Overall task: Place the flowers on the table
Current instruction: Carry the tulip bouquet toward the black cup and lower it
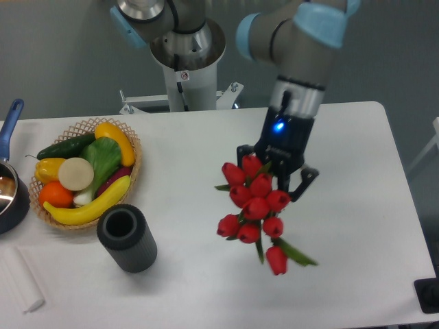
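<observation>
Blue-handled pot (8,188) is seen at the far left, beside a woven basket (134,161) of glossy plastic-looking produce. A ribbed dark cylinder (127,239), hollow at the top, is standing in front. Right of centre, red flowers (255,205) are being held over the smooth white table (185,274), seemingly not yet laid down, so release is judged outstanding. The gripper (278,171) is clamped around them, blooms hanging downward.
</observation>
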Motion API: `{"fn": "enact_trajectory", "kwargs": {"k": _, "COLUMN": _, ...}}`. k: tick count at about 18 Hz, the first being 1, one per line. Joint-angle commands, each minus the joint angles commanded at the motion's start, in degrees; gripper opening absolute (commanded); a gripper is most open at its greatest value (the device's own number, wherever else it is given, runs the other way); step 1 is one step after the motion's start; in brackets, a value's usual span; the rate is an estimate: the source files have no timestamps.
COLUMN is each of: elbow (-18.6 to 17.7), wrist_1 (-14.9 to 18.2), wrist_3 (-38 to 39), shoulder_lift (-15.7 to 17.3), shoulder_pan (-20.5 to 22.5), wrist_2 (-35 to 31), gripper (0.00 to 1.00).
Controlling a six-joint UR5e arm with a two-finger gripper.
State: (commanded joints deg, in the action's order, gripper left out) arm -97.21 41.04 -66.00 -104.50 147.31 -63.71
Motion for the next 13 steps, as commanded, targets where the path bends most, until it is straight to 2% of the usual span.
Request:
{"fn": "enact_trajectory", "kwargs": {"k": 4, "elbow": -0.35, "wrist_1": 0.35, "wrist_3": -2.46, "shoulder_lift": -1.15, "shoulder_pan": -1.5, "wrist_2": -4.4, "gripper": 0.49}}
{"fn": "enact_trajectory", "kwargs": {"k": 8, "elbow": -0.79, "wrist_1": 1.67, "wrist_3": -4.21, "shoulder_lift": -2.02, "shoulder_pan": -1.85, "wrist_2": -5.89, "gripper": 0.49}}
{"fn": "enact_trajectory", "kwargs": {"k": 13, "elbow": -1.75, "wrist_1": 3.52, "wrist_3": -6.5, "shoulder_lift": -3.78, "shoulder_pan": -3.78, "wrist_2": -12.4, "gripper": 0.49}}
